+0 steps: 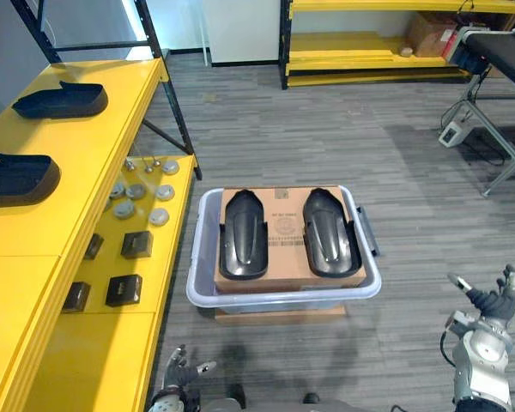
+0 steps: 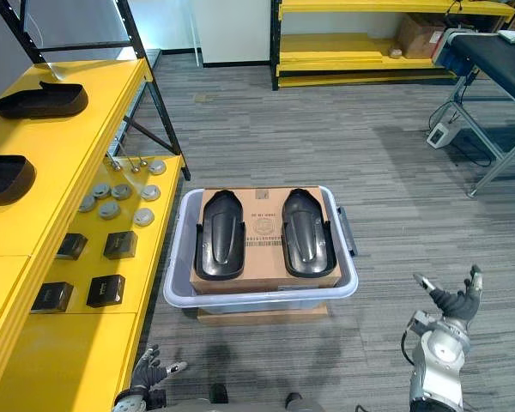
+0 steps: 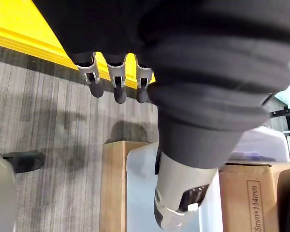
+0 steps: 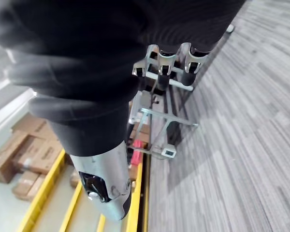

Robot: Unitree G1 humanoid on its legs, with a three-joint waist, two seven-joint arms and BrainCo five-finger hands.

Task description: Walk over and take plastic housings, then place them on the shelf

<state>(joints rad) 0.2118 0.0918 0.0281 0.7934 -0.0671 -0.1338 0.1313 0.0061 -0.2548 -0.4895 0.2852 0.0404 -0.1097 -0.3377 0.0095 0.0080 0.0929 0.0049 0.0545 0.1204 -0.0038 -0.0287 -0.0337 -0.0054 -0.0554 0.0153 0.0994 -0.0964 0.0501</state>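
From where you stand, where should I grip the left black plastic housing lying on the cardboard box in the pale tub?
Probably across the long sides of the left black plastic housing, coming down from above with the left hand. It lies flat, long and narrow, on the brown cardboard box, a gap from the right housing; the wall of the pale tub hinders a low approach.

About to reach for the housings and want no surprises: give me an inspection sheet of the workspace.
Surface: grey carpet floor; yellow shelf on the left.
Job's things: two black housings on a cardboard box in a pale bin; two more on the shelf top.
Clutter: small black boxes and grey discs on its lower level.
Hands: left hand and right hand low, open, empty.
Cables: dark leads under the bench, far right.
Surroundings: far yellow rack with cartons.
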